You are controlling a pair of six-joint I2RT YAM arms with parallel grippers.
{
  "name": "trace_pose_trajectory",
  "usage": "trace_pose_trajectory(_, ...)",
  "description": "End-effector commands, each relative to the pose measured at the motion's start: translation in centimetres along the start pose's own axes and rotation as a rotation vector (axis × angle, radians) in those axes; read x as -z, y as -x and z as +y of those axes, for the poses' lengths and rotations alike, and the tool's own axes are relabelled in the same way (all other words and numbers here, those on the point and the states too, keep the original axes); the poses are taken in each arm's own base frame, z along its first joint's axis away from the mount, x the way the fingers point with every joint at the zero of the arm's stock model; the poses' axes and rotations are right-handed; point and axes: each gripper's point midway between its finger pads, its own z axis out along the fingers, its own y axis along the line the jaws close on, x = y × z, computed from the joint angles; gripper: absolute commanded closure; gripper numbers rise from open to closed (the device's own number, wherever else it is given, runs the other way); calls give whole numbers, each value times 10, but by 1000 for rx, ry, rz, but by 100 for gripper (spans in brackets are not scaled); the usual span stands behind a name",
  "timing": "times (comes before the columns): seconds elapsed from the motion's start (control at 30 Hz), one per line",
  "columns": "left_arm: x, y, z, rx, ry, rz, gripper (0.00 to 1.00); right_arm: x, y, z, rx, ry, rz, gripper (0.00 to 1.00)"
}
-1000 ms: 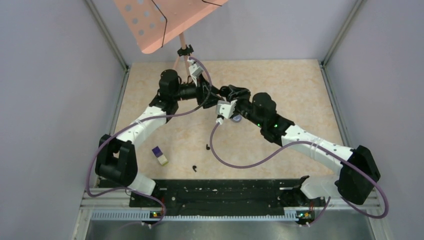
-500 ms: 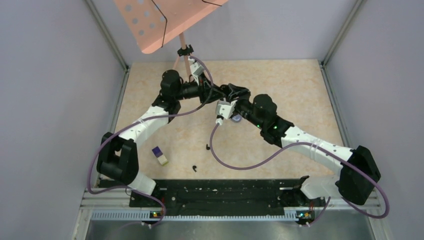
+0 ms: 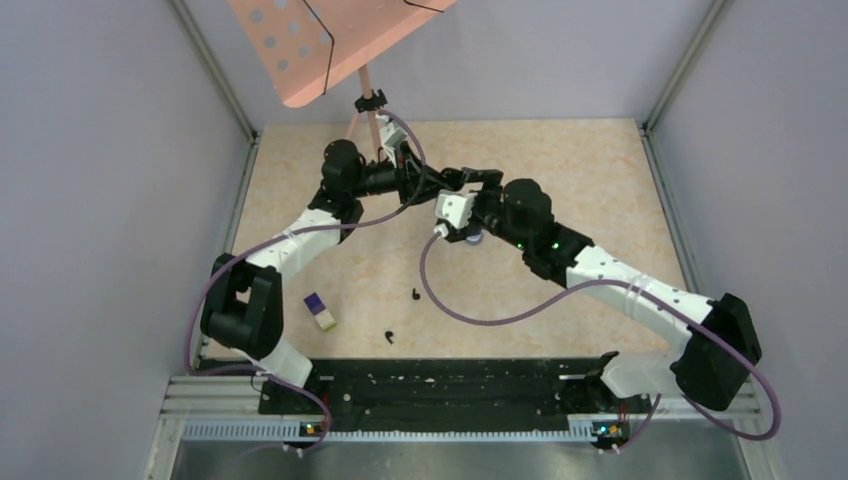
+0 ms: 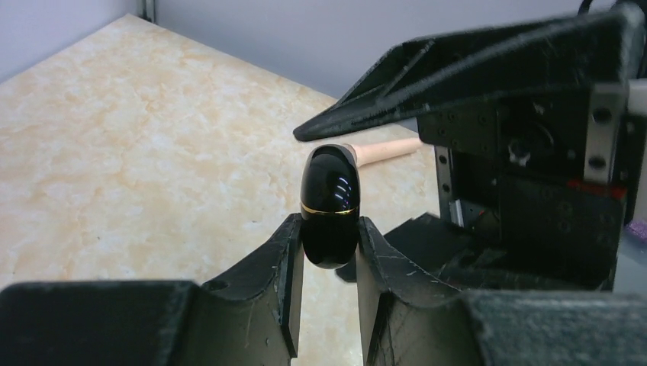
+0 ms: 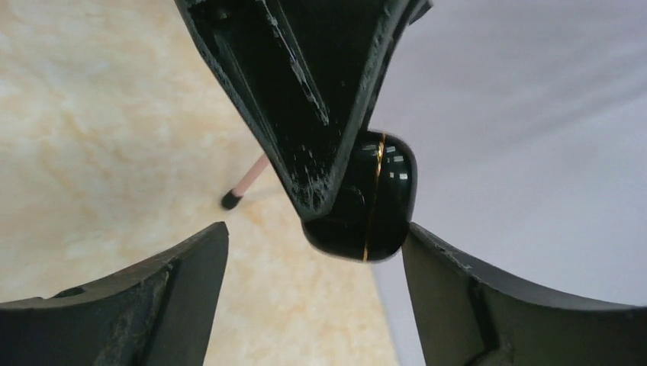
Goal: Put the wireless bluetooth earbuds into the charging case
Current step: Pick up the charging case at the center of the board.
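Left pincer [image 4: 328, 242] grips the charging case [image 4: 329, 191], which looks closed. Right pincer [image 5: 314, 232] gapes wide around it. Two black earbuds [image 3: 415, 294] lie lower centre on the surface [image 3: 600, 180], not yet inserted.

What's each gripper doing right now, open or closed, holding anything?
Left gripper: closed, holding the black charging case.
Right gripper: open, gripping nothing, one finger on either side of the case.
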Motion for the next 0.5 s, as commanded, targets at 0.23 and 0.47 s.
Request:
trace_pose_trajectory(0.23,14,4,-6,-144,-226,16,100,52,0,-43,-713,328,84,15)
trace_pose_trajectory(0.47,16,0,3,-171,-230,14,100,26,23,-28,-935,585,-40,19)
